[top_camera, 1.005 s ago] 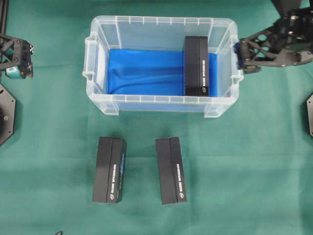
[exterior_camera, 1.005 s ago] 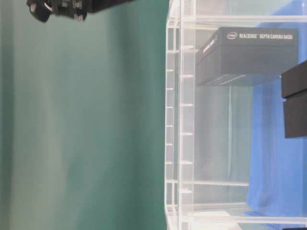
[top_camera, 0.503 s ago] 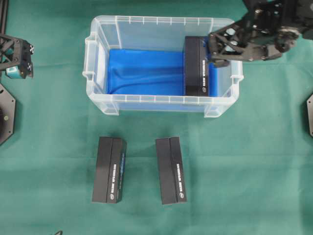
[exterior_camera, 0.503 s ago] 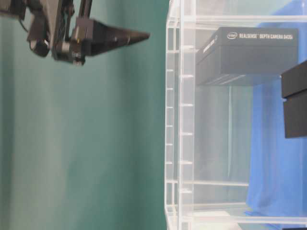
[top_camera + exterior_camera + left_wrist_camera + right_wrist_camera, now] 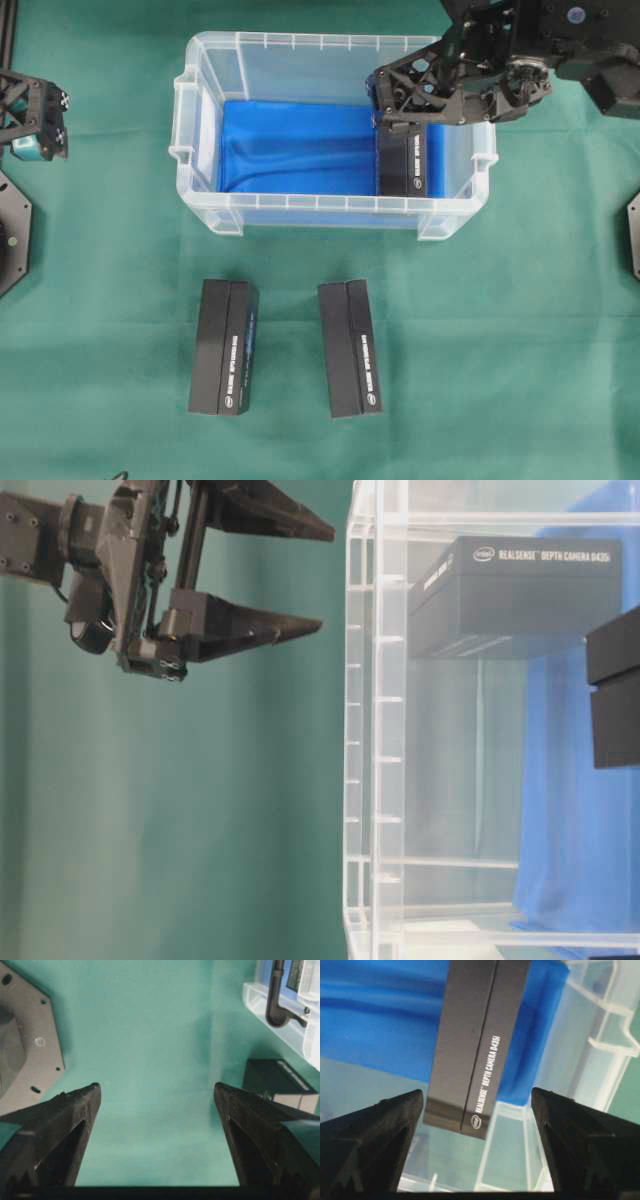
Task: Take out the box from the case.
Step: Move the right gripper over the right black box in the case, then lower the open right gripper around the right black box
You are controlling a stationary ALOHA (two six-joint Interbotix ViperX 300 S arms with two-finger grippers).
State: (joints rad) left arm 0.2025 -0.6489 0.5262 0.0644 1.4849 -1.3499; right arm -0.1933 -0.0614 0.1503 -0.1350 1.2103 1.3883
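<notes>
Left gripper (image 5: 40, 125) idling wide open far left, well apart from everything. Clear plastic rectangular case (image 5: 200, 110) sitting mid-table; black rectangular box (image 5: 402, 160) lying inside against its right wall, long axis running front to back. Right gripper (image 5: 385, 100) hovering above box's far end, jaws spread wide, holding nothing; wall crowding right side.

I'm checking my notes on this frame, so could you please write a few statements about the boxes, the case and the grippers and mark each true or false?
1. One black box lies inside the case. True.
2. The right gripper is shut on that box. False: its jaws are open above it.
3. Two boxes lie on the cloth outside the case. True.
4. The left gripper holds a box. False: it is open and empty.
</notes>
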